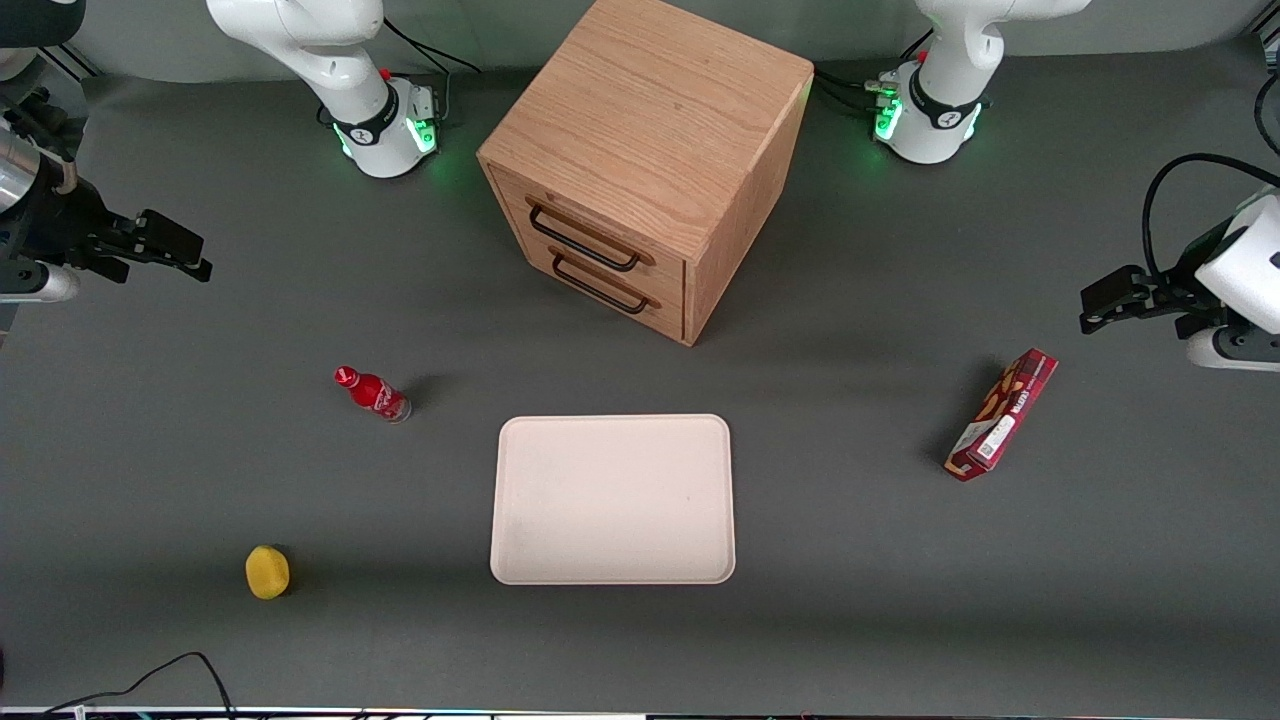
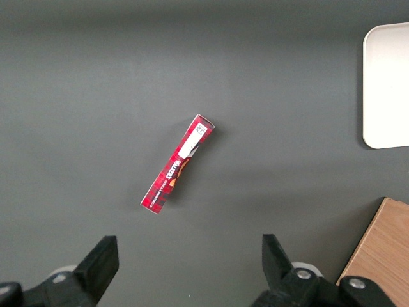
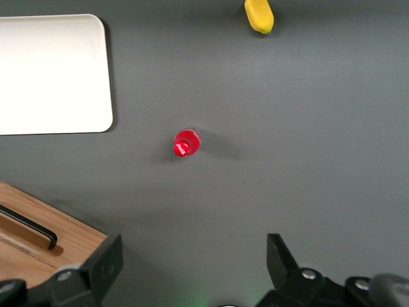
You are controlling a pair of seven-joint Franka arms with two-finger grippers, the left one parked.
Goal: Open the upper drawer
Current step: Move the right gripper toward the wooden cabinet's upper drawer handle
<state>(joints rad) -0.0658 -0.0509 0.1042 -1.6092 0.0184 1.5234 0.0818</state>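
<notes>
From the front, we see the wooden cabinet [image 1: 650,150] standing on the gray bench [image 1: 200,480] between the two arm bases, turned so one corner points toward the camera. Its upper drawer [image 1: 590,232] sits flush and shut, just above the lower drawer [image 1: 600,283]. Each carries a thin black handle whose long axis runs level along the drawer front; the upper handle [image 1: 585,240] lies parallel to the one below. The drawer fronts face slantwise toward the working arm's end of the bench, and bare bench lies open in front of them. The pincer [image 1: 170,250] hangs above that end of the bench, well apart from the cabinet, pointing straight down. Nearer the camera than the cabinet lies a pale tray [image 1: 612,500]. A red bottle [image 1: 373,393] stands between the pincer and the tray, and a yellow object [image 1: 267,572] sits nearer the camera still. A red box [image 1: 1002,415] lies toward the parked arm's end.

From the parked arm's wrist, we see the red box [image 2: 177,164] lying slantwise, with an edge of the tray [image 2: 386,86] and a corner of the cabinet [image 2: 380,252].

From the working wrist, the pincer's two fingers [image 3: 102,265] stand wide apart over bare bench, holding nothing. We look down on the bottle's cap [image 3: 185,143], the yellow object [image 3: 259,15], the tray's corner [image 3: 54,73] and a drawer handle [image 3: 29,227] on the cabinet's front.
</notes>
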